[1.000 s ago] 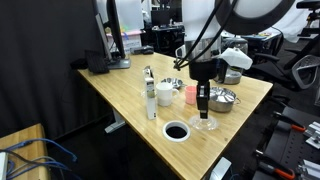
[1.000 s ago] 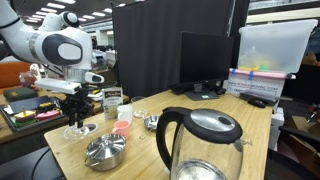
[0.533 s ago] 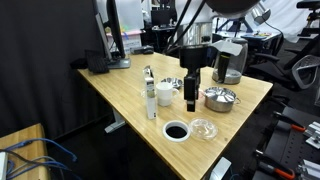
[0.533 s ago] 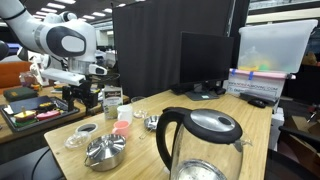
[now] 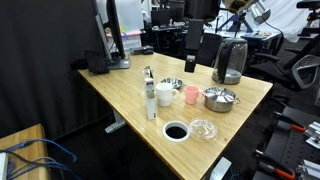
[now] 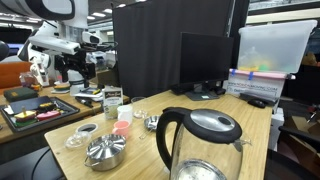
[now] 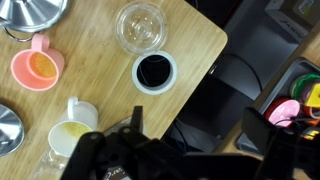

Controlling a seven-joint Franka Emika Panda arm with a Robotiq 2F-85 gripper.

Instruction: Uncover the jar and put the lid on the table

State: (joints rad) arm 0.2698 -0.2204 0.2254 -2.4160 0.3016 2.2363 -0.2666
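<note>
The clear round lid (image 5: pixel 203 128) lies flat on the wooden table (image 5: pixel 120 95) beside the black cable hole (image 5: pixel 176 131); it also shows in an exterior view as the lid (image 6: pixel 75 140) and in the wrist view as the lid (image 7: pixel 140 25). The jar (image 5: pixel 172 85) stands uncovered by the white cup, with the jar (image 6: pixel 150 122) left of the pink cup and only an edge of the jar (image 7: pixel 5 125) in the wrist view. My gripper (image 5: pixel 191 64) hangs high above the table, open and holding nothing; the wrist view shows the gripper (image 7: pixel 198 121) with jaws wide apart over the table's edge.
A steel pot (image 5: pixel 220 98) with handles sits near the lid. A dark kettle (image 5: pixel 231 60) stands at the back. A white cup (image 5: pixel 164 95) and a slim box (image 5: pixel 151 100) stand left of the pink cup. Monitors and bins line the far side.
The gripper opened and let go of the lid, which now rests beside the hole. The arm then rose well above the table and away from the lid.
</note>
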